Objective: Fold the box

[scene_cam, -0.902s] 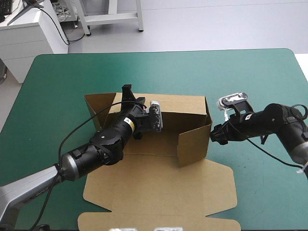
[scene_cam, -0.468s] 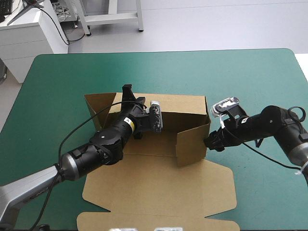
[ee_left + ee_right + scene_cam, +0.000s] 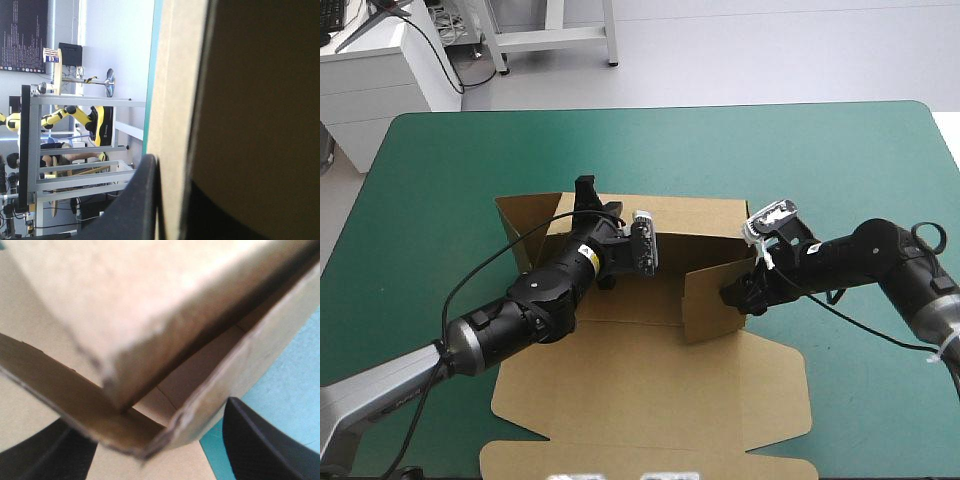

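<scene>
The brown box (image 3: 715, 215) lies mid-table with its back wall raised and its lid (image 3: 650, 390) flat toward the near edge. My left gripper (image 3: 585, 190) is at the back wall's left end, shut on the board; in the left wrist view the board (image 3: 180, 100) runs between the black fingers (image 3: 142, 200). My right gripper (image 3: 733, 296) presses on the raised right side wall (image 3: 710, 300), which leans inward. In the right wrist view the box corner (image 3: 125, 305) sits between the spread fingers (image 3: 265, 445), so this gripper is open.
The teal-green cover (image 3: 820, 160) surrounds the box on the far, left and right sides. The lid's front flap (image 3: 650, 462) reaches almost to the table's near edge. My left arm lies across the box's left part.
My right gripper has moved left, pushing the right side wall inward over the box floor. The left arm and its grip have stayed put.
</scene>
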You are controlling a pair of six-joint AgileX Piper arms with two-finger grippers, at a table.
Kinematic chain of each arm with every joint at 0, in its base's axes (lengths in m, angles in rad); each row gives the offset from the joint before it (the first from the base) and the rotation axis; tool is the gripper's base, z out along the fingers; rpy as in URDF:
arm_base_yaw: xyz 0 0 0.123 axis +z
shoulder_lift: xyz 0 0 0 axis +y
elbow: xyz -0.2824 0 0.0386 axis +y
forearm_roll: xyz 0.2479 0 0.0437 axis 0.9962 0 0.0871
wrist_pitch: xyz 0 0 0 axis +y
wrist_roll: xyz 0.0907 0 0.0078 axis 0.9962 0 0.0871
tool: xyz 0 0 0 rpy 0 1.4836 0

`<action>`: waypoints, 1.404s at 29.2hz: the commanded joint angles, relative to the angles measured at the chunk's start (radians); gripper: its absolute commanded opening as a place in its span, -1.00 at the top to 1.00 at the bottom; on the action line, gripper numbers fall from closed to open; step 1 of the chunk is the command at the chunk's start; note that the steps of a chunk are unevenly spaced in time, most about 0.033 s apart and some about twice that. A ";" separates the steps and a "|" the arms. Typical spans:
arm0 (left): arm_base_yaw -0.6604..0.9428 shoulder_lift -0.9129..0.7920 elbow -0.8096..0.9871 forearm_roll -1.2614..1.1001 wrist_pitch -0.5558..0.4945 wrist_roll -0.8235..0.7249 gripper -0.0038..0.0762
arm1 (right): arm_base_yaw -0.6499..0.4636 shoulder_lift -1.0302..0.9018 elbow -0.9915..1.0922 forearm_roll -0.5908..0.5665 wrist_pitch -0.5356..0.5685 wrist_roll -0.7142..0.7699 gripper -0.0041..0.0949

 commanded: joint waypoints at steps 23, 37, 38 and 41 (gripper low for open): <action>-0.039 -0.016 -0.009 -0.356 0.092 0.270 0.92 | 0.163 -0.009 -0.021 -0.308 -0.400 0.239 0.63; -0.041 -0.034 -0.036 -0.369 0.026 0.214 0.35 | 0.163 -0.009 -0.021 -0.376 -0.492 0.332 0.95; -0.042 -0.039 -0.050 -0.373 0.012 0.196 0.20 | 0.163 -0.009 -0.021 -0.391 -0.505 0.350 0.95; -0.052 -0.051 -0.088 -0.374 -0.026 0.153 -0.21 | 0.163 -0.009 -0.021 -0.490 -0.545 0.463 0.95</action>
